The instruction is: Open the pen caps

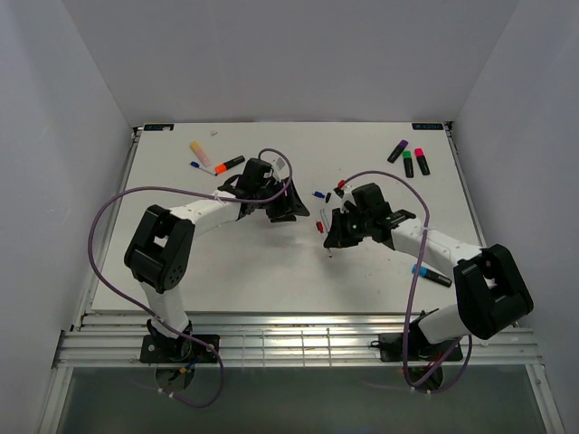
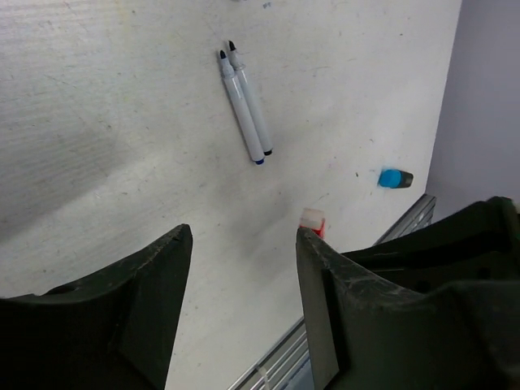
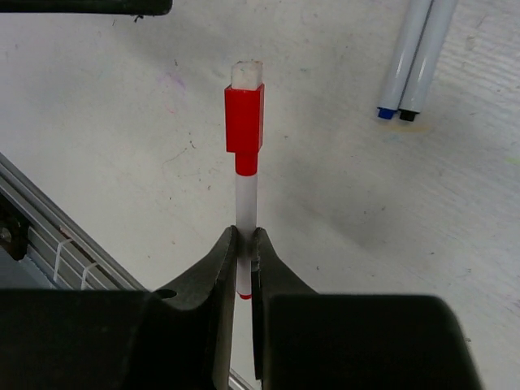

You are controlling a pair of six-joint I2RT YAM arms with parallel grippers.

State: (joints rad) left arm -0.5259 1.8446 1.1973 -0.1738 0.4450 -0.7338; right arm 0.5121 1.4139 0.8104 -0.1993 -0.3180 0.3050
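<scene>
Our right gripper (image 3: 244,237) is clamped low on the red pen (image 3: 246,191), with the cap (image 3: 244,118) on. Our left gripper (image 2: 242,236) has its jaws apart, and the cap sits by one fingertip, not between them. Closing from here could knock the pen askew or pull it loose.

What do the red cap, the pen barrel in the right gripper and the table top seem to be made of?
Red cap: likely moulded plastic, opaque, smooth, crisp square edges. Pen barrel, pinched by the right gripper: probably white plastic, even colour, faint sheen. Table top: white board, perhaps laminate or painted, matte, with scuffs and ink specks.
</scene>
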